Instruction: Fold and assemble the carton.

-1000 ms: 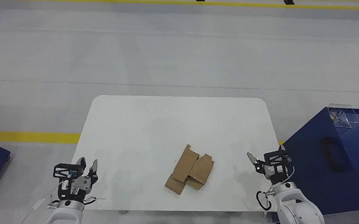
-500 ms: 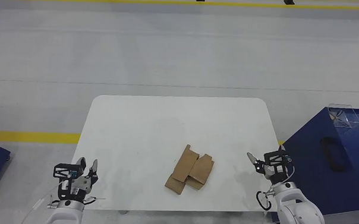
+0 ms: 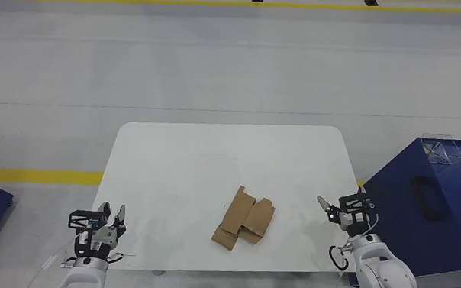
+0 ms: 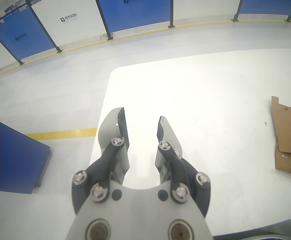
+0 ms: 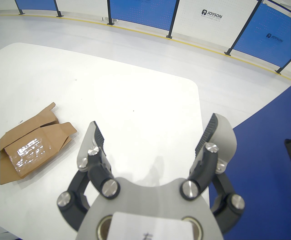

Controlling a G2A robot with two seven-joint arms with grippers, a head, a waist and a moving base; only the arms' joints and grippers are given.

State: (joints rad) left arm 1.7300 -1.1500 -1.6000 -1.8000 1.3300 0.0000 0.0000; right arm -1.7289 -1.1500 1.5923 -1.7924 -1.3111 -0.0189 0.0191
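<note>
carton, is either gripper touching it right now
No, the flattened carton lies alone on the table, well apart from the open left gripper and the open right gripper.

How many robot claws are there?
2. The left gripper is by the table's near left corner, the right gripper by its near right edge. Both are open, empty and apart from the carton.
</note>
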